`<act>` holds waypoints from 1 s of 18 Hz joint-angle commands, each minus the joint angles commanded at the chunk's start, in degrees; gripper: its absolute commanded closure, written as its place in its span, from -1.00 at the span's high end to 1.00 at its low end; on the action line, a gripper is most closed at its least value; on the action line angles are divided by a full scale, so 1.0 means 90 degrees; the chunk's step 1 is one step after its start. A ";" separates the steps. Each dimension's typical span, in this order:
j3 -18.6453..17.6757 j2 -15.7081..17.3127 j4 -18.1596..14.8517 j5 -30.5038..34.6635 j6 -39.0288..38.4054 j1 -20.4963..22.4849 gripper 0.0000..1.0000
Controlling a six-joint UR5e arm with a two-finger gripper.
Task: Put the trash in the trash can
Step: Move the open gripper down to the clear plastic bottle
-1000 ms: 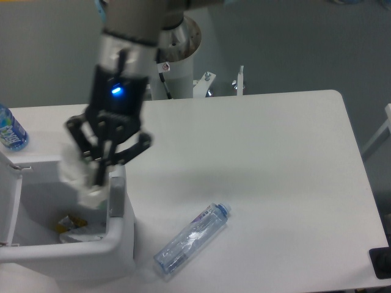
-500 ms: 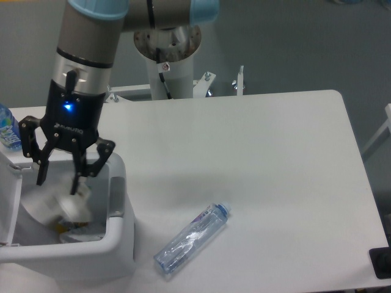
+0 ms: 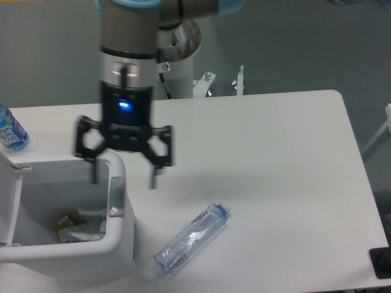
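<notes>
No lettering is coming through clearly enough to read anywhere. The crushed clear bottle [image 3: 191, 238] is showing a faint bluish label, but its print is blurring into pale streaks. The intact water bottle [image 3: 10, 129] at the left edge is wearing a blue label with white marks too small and soft to make out.

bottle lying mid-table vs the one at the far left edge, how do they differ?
The crushed bottle lies on its side in the open, its whole length in view; the blue-labelled bottle sits behind the trash can, cut off by the frame edge. The crushed bottle's label looks faint and bluish; the other's is a strong blue. Both are clear plastic, on the table.
</notes>
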 joint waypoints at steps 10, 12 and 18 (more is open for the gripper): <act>-0.1123 -0.0575 0.0225 0.0791 0.2964 0.0500 1.00; -0.1142 -0.0714 0.0148 0.0713 0.3757 0.0471 1.00; -0.1241 -0.1367 0.0216 0.0528 0.5030 0.0305 1.00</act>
